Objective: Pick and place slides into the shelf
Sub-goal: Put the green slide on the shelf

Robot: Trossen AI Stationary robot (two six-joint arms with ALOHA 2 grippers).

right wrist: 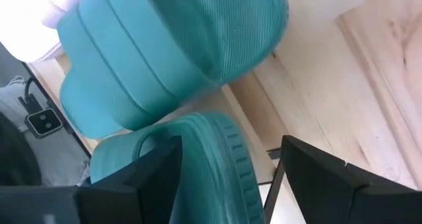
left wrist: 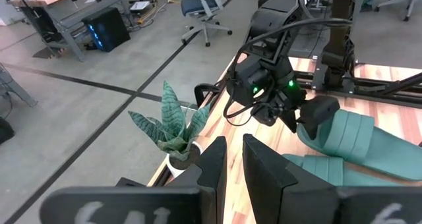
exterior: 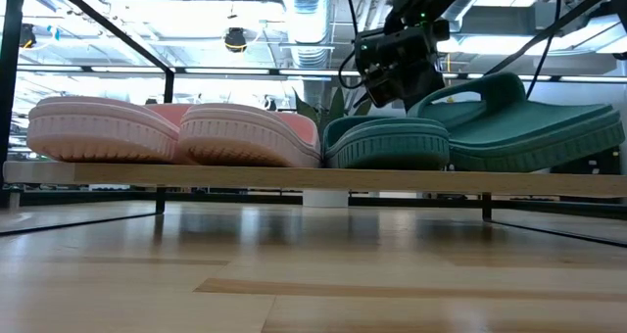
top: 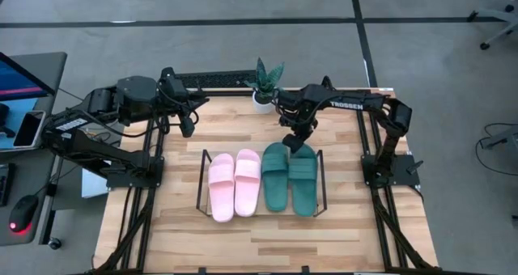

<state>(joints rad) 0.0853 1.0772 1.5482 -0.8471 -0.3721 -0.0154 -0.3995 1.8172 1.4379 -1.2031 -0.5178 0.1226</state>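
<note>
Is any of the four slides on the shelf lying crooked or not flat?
Yes: the green slide at the right end of the shelf looks tilted in the low view, one end raised above its green neighbour. The open right gripper is at that end. Both pink slides lie flat.

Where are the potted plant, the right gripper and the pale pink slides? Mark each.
potted plant [top: 265,79]: high view, on its leaves.
right gripper [top: 295,142]: high view, between its fingertips.
pale pink slides [top: 234,183]: high view, on the straps.

Wooden table [top: 259,234] carries the shelf [top: 201,178]; 4 slides [top: 247,183] lie on it
</note>
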